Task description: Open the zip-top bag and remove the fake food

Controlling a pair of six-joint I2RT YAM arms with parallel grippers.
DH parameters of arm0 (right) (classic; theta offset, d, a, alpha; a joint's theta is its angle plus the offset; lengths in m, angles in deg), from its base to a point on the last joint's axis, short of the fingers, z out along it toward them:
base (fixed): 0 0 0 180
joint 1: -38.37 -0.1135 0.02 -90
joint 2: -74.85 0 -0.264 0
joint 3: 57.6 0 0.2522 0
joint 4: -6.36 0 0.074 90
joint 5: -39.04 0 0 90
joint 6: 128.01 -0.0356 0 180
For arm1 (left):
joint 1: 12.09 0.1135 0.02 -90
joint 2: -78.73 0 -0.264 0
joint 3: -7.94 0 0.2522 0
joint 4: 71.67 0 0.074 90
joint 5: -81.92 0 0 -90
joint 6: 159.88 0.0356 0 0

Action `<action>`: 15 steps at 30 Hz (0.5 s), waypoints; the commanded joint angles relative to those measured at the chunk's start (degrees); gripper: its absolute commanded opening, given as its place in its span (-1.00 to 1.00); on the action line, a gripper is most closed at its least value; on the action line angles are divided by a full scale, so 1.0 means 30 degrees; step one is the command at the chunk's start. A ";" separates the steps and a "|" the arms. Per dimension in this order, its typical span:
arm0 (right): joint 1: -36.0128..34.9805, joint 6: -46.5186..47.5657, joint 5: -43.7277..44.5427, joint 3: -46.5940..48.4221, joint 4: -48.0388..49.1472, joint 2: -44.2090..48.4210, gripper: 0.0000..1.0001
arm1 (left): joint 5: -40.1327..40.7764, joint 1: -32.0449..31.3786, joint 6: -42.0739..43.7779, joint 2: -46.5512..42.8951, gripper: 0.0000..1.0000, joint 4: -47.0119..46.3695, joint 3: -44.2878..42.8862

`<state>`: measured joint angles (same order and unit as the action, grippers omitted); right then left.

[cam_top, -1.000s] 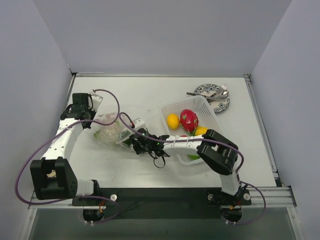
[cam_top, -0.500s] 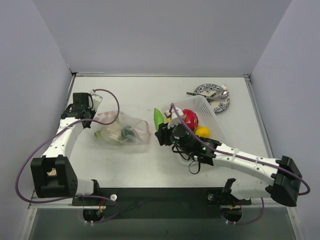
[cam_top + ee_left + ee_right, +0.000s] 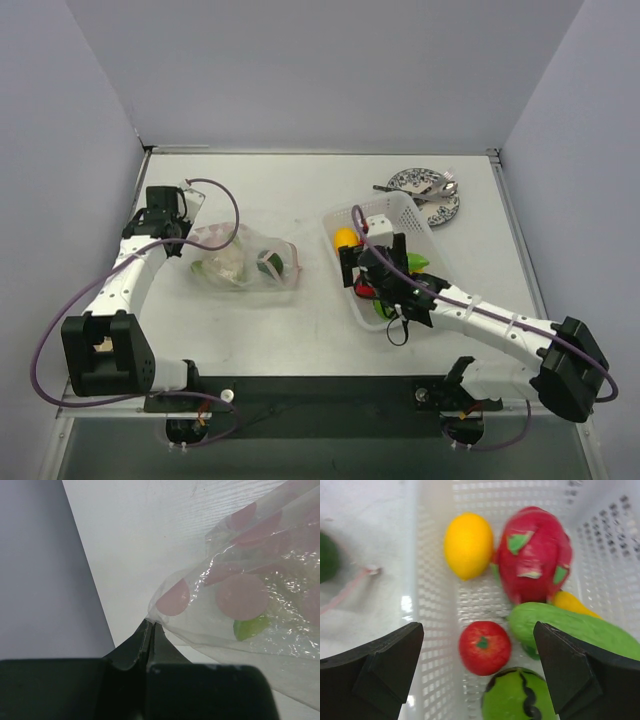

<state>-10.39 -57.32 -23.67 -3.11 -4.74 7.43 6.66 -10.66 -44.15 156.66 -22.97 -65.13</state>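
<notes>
The zip-top bag (image 3: 245, 262) lies left of centre, with green and pale fake food (image 3: 270, 265) still inside. My left gripper (image 3: 185, 243) is shut on the bag's left corner; in the left wrist view its tips (image 3: 150, 625) pinch the film of the bag (image 3: 240, 605), and a green piece (image 3: 250, 626) shows through. My right gripper (image 3: 372, 258) hangs open over the white mesh tray (image 3: 385, 200), holding nothing. Below it (image 3: 480, 665) lie a lemon (image 3: 468, 545), a dragon fruit (image 3: 534, 555), a red tomato (image 3: 484, 647), a green cucumber (image 3: 570, 627) and a striped green fruit (image 3: 520, 697).
A blue-patterned plate (image 3: 425, 195) with cutlery sits at the back right, just beyond the tray. The bag's pink strip (image 3: 350, 590) trails on the table left of the tray wall (image 3: 412, 555). Grey walls close in the table on three sides.
My right gripper drew a green cucumber out of the bag, swung right over the tray and opened; the cucumber now lies in the tray. The left gripper kept its hold.
</notes>
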 commanded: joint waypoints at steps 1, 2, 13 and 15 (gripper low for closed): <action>-0.2907 0.3241 -0.0096 0.1188 0.3357 -0.0611 1.00 | 0.0007 -0.0126 -0.0171 -0.0020 -1.00 -0.0367 -0.0914; -0.3084 0.3243 -0.0711 0.1334 0.3682 -0.1251 1.00 | -0.0021 -0.0126 -0.0200 -0.0020 -1.00 -0.0367 -0.0943; -0.3701 0.1957 -0.3703 0.4819 0.6263 -0.7872 0.88 | 0.0154 -0.0330 -0.0259 -0.0400 -1.00 -0.0132 -0.0710; -0.3584 0.1575 -0.4113 0.5552 0.6467 -0.8579 0.86 | 0.0212 -0.0331 -0.0259 -0.0459 -1.00 -0.0132 -0.0651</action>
<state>-21.38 -50.43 -33.66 8.93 10.45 -15.08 6.79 -11.29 -44.15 156.66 -22.86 -65.22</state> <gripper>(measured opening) 0.937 0.022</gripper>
